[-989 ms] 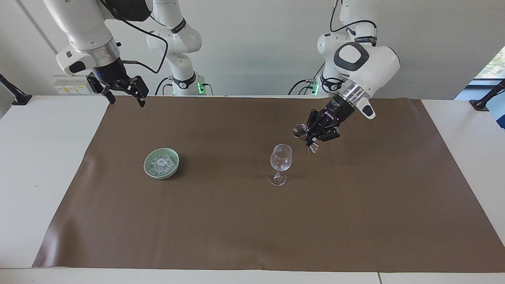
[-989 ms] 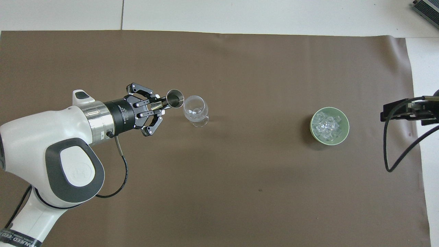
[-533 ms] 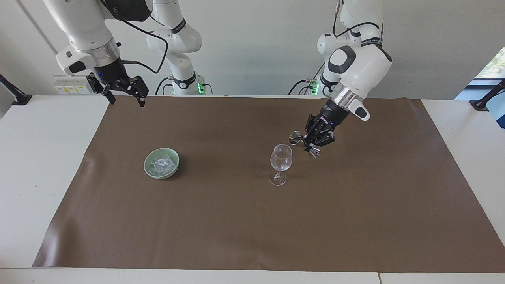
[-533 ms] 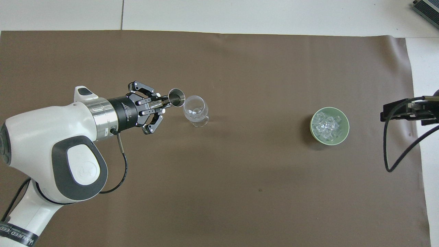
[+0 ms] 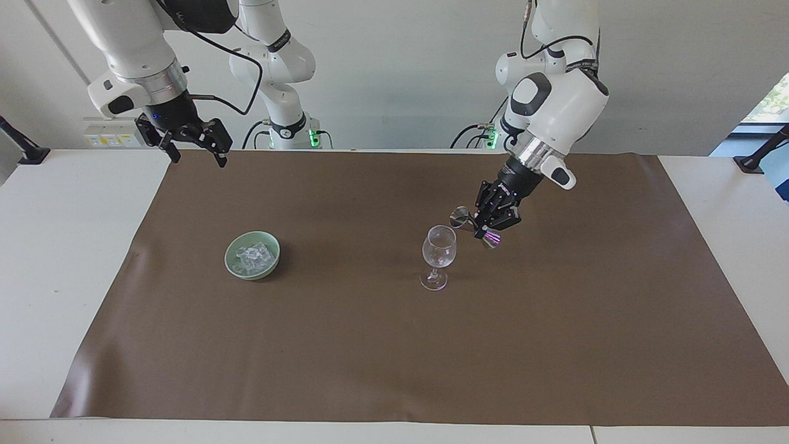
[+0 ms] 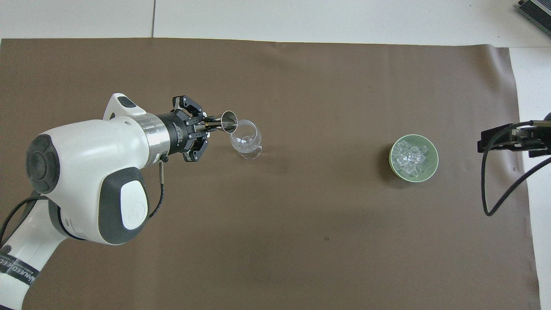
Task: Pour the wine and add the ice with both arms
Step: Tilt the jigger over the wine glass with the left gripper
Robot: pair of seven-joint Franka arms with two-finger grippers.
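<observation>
The white desk carries a brown mat that covers most of it. Two arms reach over it. The left arm slants down toward the middle of the mat, and its left claw is pressed together on a small steel jigger, pinching it at the waist. The jigger is tipped on its side with one mouth just above the rim of the glass, which stands upright on the mat. The right arm waits over the middle of the mat's right edge, right claw spread wide and holding nothing.

Well apart from the glass, toward the right arm's end, sits a green bowl; the ice lies heaped inside it. Nothing stands between bowl and glass, or between the right claw and the bowl.

Since a second ago the left arm has rolled its wrist further and the jigger has tipped more steeply, closing on the glass rim. Bowl, glass and right arm have not moved.
</observation>
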